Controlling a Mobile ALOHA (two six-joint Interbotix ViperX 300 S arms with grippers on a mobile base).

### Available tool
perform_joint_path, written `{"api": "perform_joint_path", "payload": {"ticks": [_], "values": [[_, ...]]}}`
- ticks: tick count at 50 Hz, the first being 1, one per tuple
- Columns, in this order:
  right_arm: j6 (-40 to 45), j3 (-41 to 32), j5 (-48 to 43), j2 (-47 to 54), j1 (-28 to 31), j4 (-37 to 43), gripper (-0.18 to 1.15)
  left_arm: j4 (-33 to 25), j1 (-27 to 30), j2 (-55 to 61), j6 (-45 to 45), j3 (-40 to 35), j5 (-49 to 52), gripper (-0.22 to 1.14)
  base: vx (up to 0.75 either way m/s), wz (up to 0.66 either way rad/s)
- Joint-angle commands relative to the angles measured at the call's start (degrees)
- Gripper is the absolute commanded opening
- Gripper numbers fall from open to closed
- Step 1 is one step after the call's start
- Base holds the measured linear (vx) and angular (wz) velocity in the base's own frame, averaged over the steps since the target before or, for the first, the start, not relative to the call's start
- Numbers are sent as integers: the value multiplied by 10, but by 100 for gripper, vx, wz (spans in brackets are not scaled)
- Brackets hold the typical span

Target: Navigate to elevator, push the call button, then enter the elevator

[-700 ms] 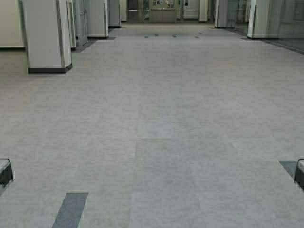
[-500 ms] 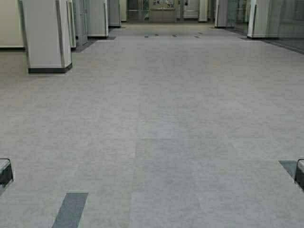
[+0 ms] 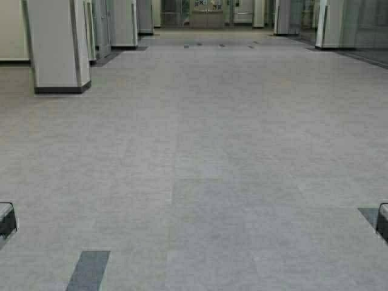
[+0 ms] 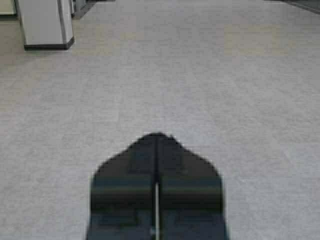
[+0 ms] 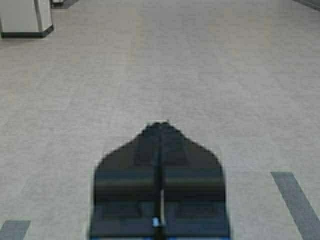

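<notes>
I am in a wide hallway with a grey tiled floor (image 3: 200, 151). A grey metal frame (image 3: 102, 27) stands between the white pillars on the left; I cannot tell whether it is the elevator. The call button is out of view. My left gripper (image 4: 157, 135) is shut and empty, held low over the floor; it shows at the lower left edge of the high view (image 3: 6, 219). My right gripper (image 5: 160, 124) is shut and empty too, at the lower right edge of the high view (image 3: 382, 221).
A white square pillar (image 3: 57, 45) stands near on the left, with more pillars (image 3: 124, 23) behind it and others (image 3: 330, 23) at the far right. Glass doors (image 3: 207, 12) close the far end. Dark floor tiles (image 3: 90, 270) lie in front.
The robot has driven a little forward: the dark floor tile at the lower left has slid down and the far end has come nearer. Both arms stay parked.
</notes>
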Motion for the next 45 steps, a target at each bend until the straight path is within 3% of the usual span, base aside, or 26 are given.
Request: {"api": "perform_joint_path", "payload": {"ticks": [1,45], "values": [[1,-14,-6,4,0,0,4,-1,-1,6,0,-11,-4,3,25,1],[1,-14,-13,-17,0,-1,4,2,-1,4,0,11,-71,3,37,4]]}}
